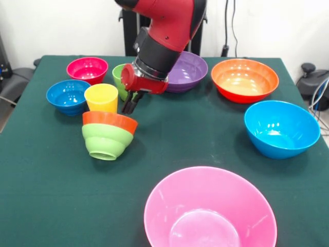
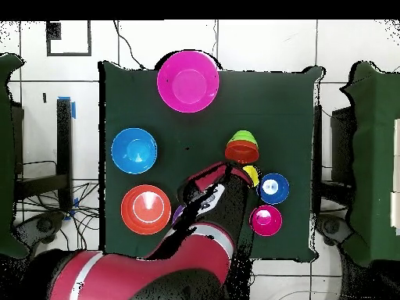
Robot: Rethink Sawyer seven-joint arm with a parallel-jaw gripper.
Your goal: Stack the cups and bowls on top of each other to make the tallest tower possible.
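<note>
My gripper (image 1: 128,107) hangs just right of the yellow cup (image 1: 101,98), fingers close together and empty. The yellow cup stands upright behind a small pile: the orange-red bowl (image 1: 109,121) nested with the small light-green bowl (image 1: 105,141), tilted with its base toward the front camera. The pile (image 2: 241,144) also shows in the overhead view, with the yellow cup (image 2: 250,173) beside it. The light-green cup (image 1: 119,77) is partly hidden behind the gripper. The small dark blue bowl (image 1: 67,96) and the magenta-red bowl (image 1: 87,69) sit at the left.
The large purple bowl (image 1: 187,72) sits behind the arm, and the large orange bowl (image 1: 244,80) is to its right. The large light blue bowl (image 1: 281,128) stands apart at the right. The large pink bowl (image 1: 209,211) is at the near edge of the green table (image 1: 46,195).
</note>
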